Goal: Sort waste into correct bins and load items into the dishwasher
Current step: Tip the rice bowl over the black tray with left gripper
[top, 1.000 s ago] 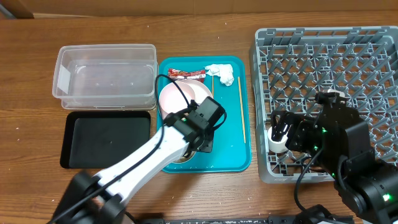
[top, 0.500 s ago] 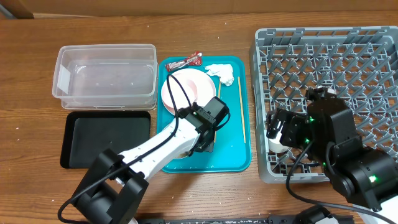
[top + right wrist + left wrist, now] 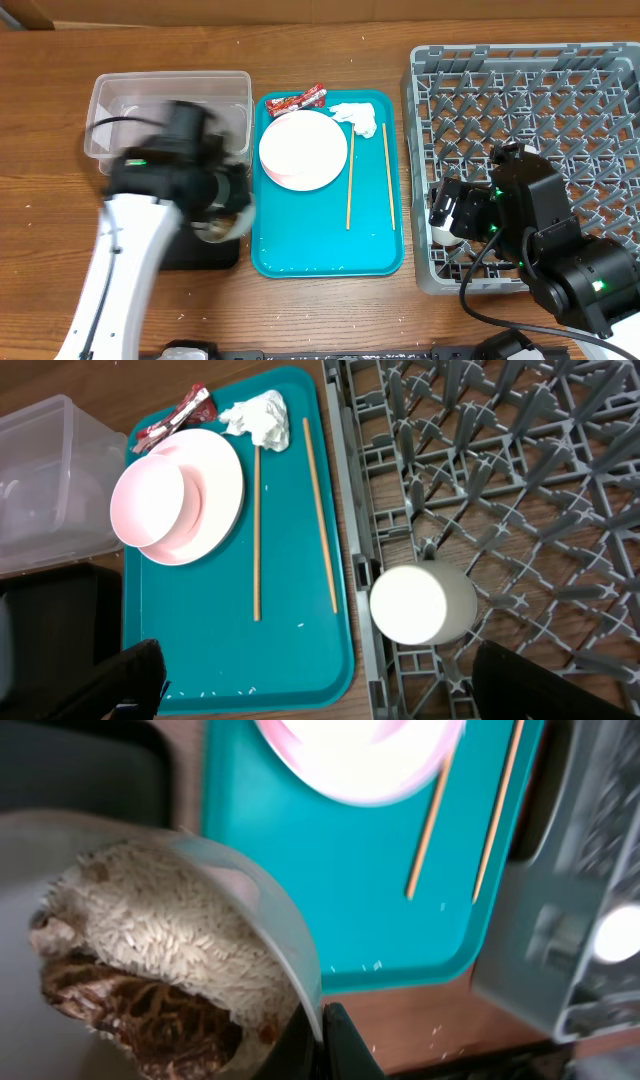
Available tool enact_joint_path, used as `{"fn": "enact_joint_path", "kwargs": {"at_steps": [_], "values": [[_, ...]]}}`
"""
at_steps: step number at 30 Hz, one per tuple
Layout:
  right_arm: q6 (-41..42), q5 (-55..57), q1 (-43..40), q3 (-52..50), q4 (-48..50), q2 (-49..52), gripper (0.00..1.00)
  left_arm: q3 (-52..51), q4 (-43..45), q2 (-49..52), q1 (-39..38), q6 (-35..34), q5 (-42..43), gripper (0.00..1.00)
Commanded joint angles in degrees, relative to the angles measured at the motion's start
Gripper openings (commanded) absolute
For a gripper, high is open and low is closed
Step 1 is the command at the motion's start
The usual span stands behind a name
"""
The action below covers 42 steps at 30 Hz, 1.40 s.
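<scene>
My left gripper (image 3: pixel 322 1042) is shut on the rim of the grey bowl (image 3: pixel 262 905), which holds white rice (image 3: pixel 170 920) and a brown food scrap (image 3: pixel 130 1010). In the overhead view the bowl (image 3: pixel 215 215) is over the right end of the black tray (image 3: pixel 205 256), just in front of the clear tub (image 3: pixel 170 105). A pink bowl sits on a pink plate on the teal tray (image 3: pixel 230 660), with two chopsticks (image 3: pixel 256 530) beside them, and the red wrapper (image 3: pixel 175 422) and white tissue (image 3: pixel 258 415) behind. My right gripper (image 3: pixel 335 685) is open, near the white cup (image 3: pixel 422 603) standing in the dish rack (image 3: pixel 520 470).
A few loose rice grains lie at the front of the teal tray (image 3: pixel 200 690) and on the wooden table (image 3: pixel 440 1030). The dish rack (image 3: pixel 540 90) fills the right side. My left arm crosses the black tray and hides much of it.
My left arm has swung left with the bowl, from the teal tray to above the black tray. The pink bowl and plate are now uncovered. The right arm has barely moved.
</scene>
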Motion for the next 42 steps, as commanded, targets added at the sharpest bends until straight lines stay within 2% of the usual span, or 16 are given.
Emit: {"fn": "enact_joint_path", "kwargs": {"at_steps": [1, 7, 12, 15, 24, 42], "values": [[-0.2, -0.1, -0.1, 0.3, 0.3, -0.2, 1.00, -4.1, -1.2, -0.5, 17.8, 24.6, 29.7, 0.04], [-0.2, -0.1, -0.1, 0.3, 0.8, -0.2, 1.00, -16.3, 1.5, 2.5, 33.5, 42.4, 46.8, 0.04], [-0.2, -0.1, -0.1, 0.3, 1.0, -0.2, 1.00, -22.7, 7.1, 7.3, 41.0, 46.7, 53.7, 0.04], [-0.2, -0.1, -0.1, 0.3, 1.0, -0.2, 1.00, -23.4, 7.3, 10.9, 44.1, 49.1, 59.6, 0.04], [-0.2, -0.1, -0.1, 0.3, 1.0, -0.2, 1.00, -23.4, 6.9, 14.5, 47.7, 48.0, 71.5, 0.04], [-0.2, -0.1, -0.1, 0.3, 1.0, -0.2, 1.00, -23.4, 6.1, 14.5, 48.1, 46.9, 71.5, 0.04]]}}
